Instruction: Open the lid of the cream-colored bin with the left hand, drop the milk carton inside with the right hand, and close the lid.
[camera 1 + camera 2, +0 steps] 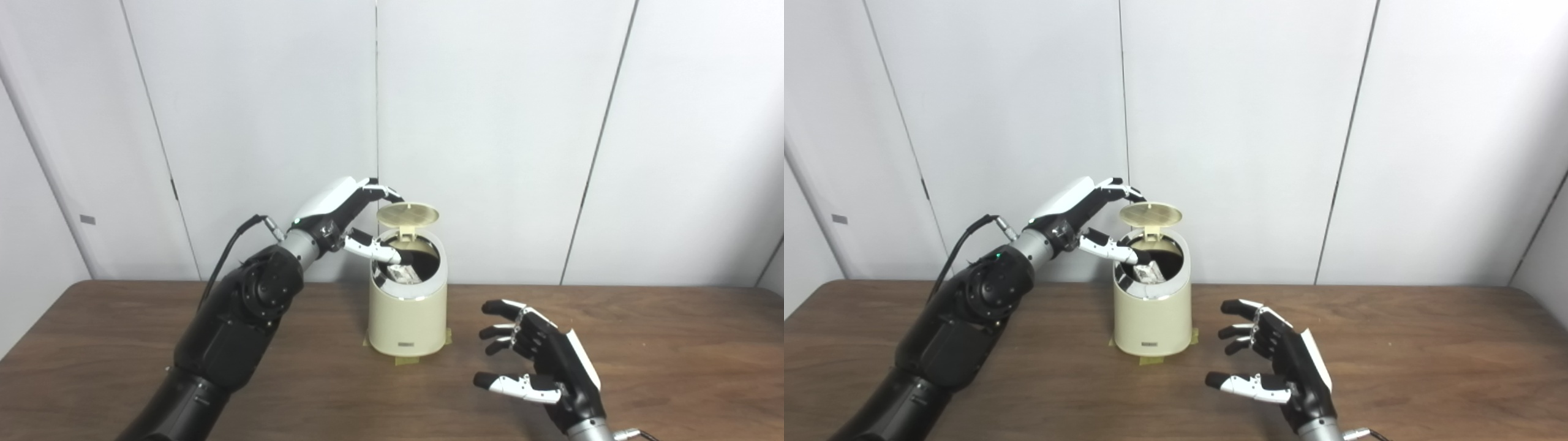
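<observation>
We see the milk carton [405, 274] already inside the cream-colored bin [407, 318]; our left hand [346, 214], fingers spread, reaches over the raised lid [407, 214], not yet closed; right hand [542, 361] empty, splayed.

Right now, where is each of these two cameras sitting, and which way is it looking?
Left eye view: on the head's left, facing down and forward at the table and bin; both arms show.
Right eye view: beside it, a little to the right, aimed the same way; left hand and right hand show.
Shared: the open lid, with a carton inside the bin.
</observation>
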You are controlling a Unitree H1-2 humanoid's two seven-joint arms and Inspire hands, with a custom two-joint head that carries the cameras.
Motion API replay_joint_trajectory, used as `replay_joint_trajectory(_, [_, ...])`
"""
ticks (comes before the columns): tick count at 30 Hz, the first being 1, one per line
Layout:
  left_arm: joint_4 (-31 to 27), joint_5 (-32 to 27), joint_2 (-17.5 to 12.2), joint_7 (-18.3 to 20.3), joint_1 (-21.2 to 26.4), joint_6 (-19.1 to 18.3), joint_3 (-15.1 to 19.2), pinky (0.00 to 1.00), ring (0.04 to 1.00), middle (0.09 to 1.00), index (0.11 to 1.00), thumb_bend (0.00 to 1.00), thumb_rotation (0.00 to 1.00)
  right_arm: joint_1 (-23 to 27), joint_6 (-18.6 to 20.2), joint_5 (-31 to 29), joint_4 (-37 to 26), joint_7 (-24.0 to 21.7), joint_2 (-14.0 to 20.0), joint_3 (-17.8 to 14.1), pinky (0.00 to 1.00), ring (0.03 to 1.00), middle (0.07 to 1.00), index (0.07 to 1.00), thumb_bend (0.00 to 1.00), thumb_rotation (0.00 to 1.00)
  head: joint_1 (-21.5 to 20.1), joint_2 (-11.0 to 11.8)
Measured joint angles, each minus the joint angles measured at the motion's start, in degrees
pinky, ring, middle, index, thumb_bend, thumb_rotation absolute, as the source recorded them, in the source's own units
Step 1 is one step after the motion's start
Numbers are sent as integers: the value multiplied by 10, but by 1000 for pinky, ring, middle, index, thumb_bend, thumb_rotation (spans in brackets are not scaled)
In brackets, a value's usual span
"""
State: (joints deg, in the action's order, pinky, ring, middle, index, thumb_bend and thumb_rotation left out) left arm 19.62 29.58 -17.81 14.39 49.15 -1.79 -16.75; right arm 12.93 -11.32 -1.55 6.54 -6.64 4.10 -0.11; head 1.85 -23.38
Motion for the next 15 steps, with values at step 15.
replay_joint_trajectory(15, [-52,4,-17,39,-6,5,-5,1000,1000,815,745,895,350,-1,19,12,-6,2,-7,7,486,603,736,690,667,0,-7,-4])
